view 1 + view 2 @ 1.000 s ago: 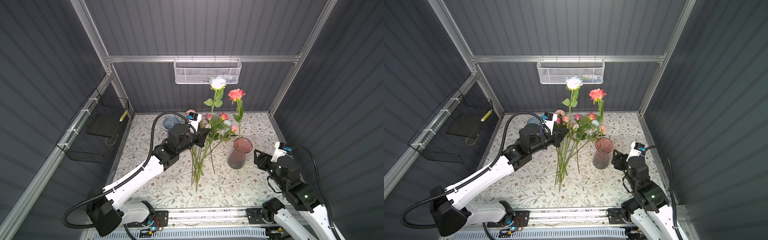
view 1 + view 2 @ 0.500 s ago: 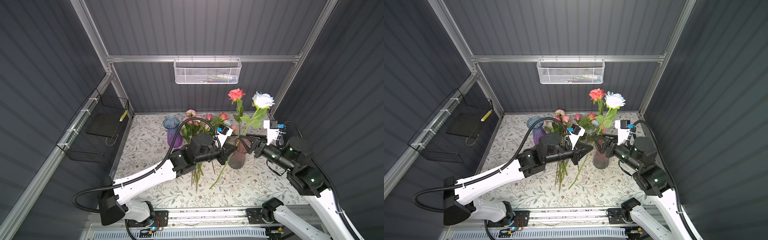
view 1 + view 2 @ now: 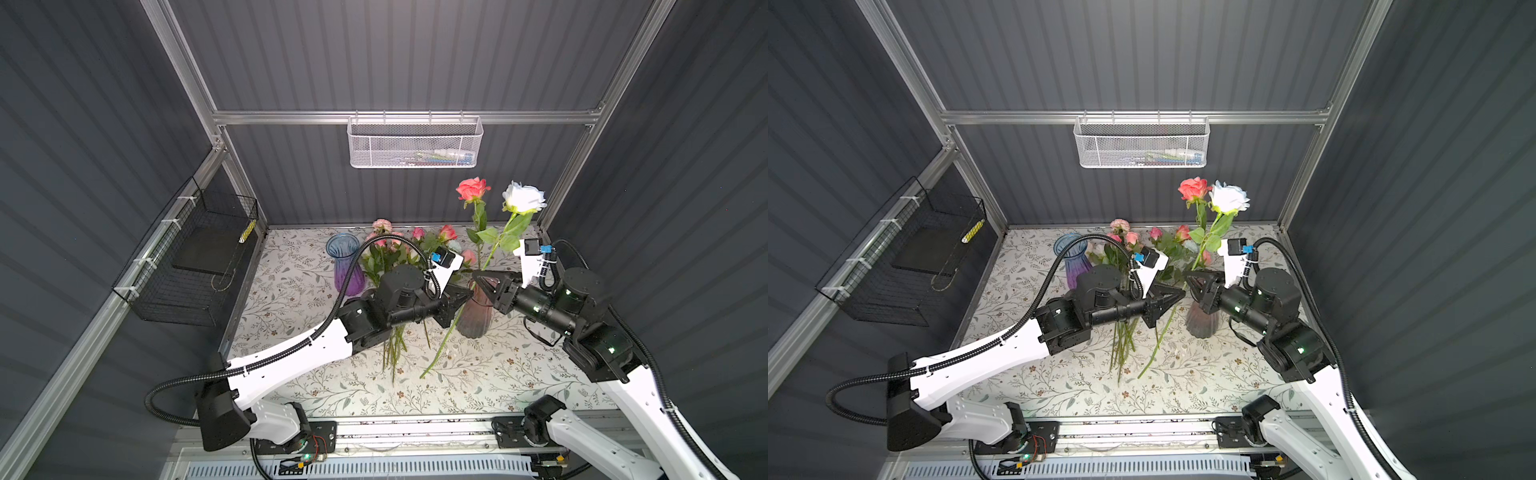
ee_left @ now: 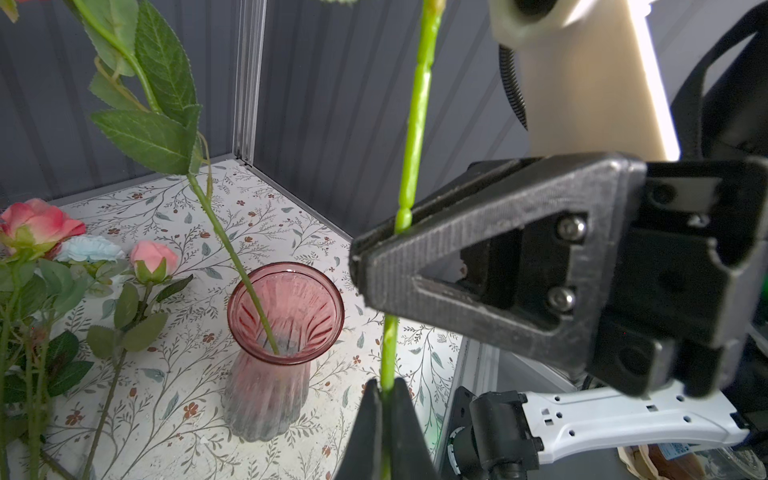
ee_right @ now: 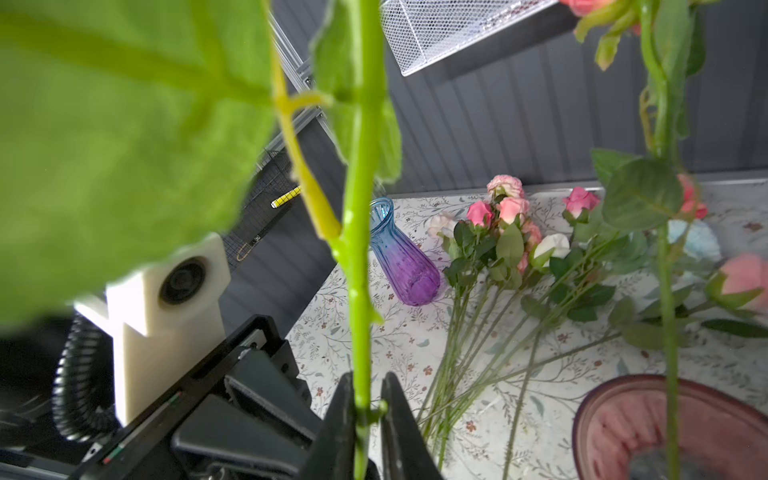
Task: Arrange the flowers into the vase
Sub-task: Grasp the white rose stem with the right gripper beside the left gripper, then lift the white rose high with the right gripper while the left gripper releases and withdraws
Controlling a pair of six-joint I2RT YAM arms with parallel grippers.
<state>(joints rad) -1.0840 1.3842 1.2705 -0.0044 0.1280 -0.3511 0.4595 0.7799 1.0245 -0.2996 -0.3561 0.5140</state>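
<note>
A white rose (image 3: pixel 523 198) (image 3: pixel 1227 198) stands tilted, with its stem (image 4: pixel 415 124) (image 5: pixel 360 208) held by both grippers just left of the pink vase (image 3: pixel 476 316) (image 3: pixel 1200 322) (image 4: pixel 266 399). My left gripper (image 3: pixel 467 295) (image 3: pixel 1181 293) (image 4: pixel 384 386) is shut on the stem about halfway up. My right gripper (image 3: pixel 476 274) (image 3: pixel 1187 275) (image 5: pixel 370 382) is shut on it a little higher. The stem's lower end hangs outside the vase, above the table. A coral rose (image 3: pixel 472 189) (image 3: pixel 1192 189) stands in the pink vase. Several more flowers (image 3: pixel 399 257) (image 5: pixel 511 232) lie on the table.
A blue-and-purple vase (image 3: pixel 347 266) (image 3: pixel 1073 257) (image 5: pixel 409 266) stands at the back left of the flower pile. A white mesh basket (image 3: pixel 413 143) hangs on the back wall. A black wire basket (image 3: pixel 195 266) hangs on the left wall.
My left gripper carried the white rose right to the pink vase. The right arm rose to meet it and its jaws closed on the stem.
</note>
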